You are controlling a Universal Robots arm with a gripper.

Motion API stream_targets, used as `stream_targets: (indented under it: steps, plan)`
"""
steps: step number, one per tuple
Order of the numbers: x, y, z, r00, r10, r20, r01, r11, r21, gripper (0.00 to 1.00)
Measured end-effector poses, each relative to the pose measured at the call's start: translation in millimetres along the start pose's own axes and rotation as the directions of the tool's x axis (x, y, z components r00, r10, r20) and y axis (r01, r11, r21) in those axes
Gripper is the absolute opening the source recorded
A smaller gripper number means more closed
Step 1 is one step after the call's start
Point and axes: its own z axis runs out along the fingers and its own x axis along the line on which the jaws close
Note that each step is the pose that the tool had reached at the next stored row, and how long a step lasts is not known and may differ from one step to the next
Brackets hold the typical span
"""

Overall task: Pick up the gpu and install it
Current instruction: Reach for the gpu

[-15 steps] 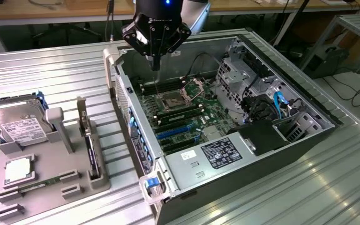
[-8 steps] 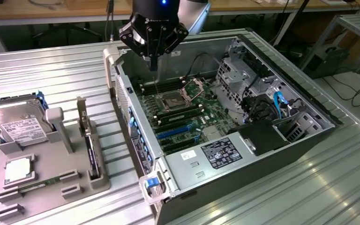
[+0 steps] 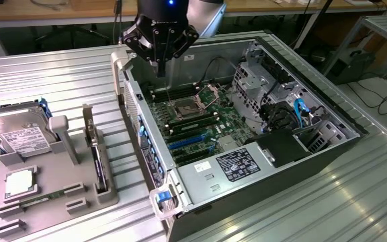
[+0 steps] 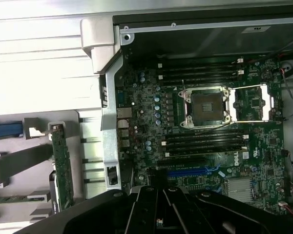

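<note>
The claw (image 3: pixel 159 70) hangs over the back corner of the open computer case (image 3: pixel 267 187), just inside its rim. From the exterior view, its fingers look pinched together with nothing between them. Right below it is the motherboard (image 3: pixel 197 123) lying flat on the case floor, with the empty processor socket (image 3: pixel 183 108) in the middle and black memory slots on both sides. A bit closer to the front are the blue card slots (image 3: pixel 187 142), all of them unfilled, and then the power supply (image 3: pixel 231 166) with its label at the near end of the case.

The gpu (image 3: pixel 98 156) isn't in the case. It stands on its edge in a slot of the gray tray (image 3: pixel 66 176), which sits on the ribbed metal worktop (image 3: pixel 66 75) on the exterior view's left, well apart from the claw. The same tray also holds a hard drive (image 3: pixel 18 133) propped in its cradle, a square silvery chip (image 3: pixel 20 181) and a green memory stick (image 3: pixel 46 197) lying flat.
</note>
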Motion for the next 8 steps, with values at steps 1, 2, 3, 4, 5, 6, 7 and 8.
stream_targets:
  steps: [1, 2, 3, 4, 5, 6, 7, 8]
  plan:
    - [1.0, -0.1, 0.0, 1.0000, 0.000, 0.0000, 0.000, 1.0000, 0.0000, 0.11]
    - [1.8, -0.2, -0.1, 1.0000, 0.000, 0.0000, 0.000, 1.0000, 0.0000, 0.11]
    - [2.5, -0.2, -0.1, 1.0000, 0.000, 0.0000, 0.000, 1.0000, 0.0001, 0.11]
    - [2.9, -0.3, -0.1, 1.0000, 0.000, 0.0000, 0.000, 1.0000, 0.0000, 0.11]
    - [3.5, -0.3, -0.1, 1.0000, 0.000, -0.0001, 0.000, 1.0000, 0.0001, 0.11]
    - [4.3, -0.4, -0.2, 1.0000, 0.000, -0.0001, 0.000, 1.0000, 0.0001, 0.11]
    - [4.8, -0.5, -0.2, 1.0000, 0.000, 0.0000, 0.000, 1.0000, 0.0001, 0.11]
    - [5.4, -0.5, -0.2, 1.0000, 0.000, 0.0000, 0.000, 1.0000, 0.0000, 0.11]
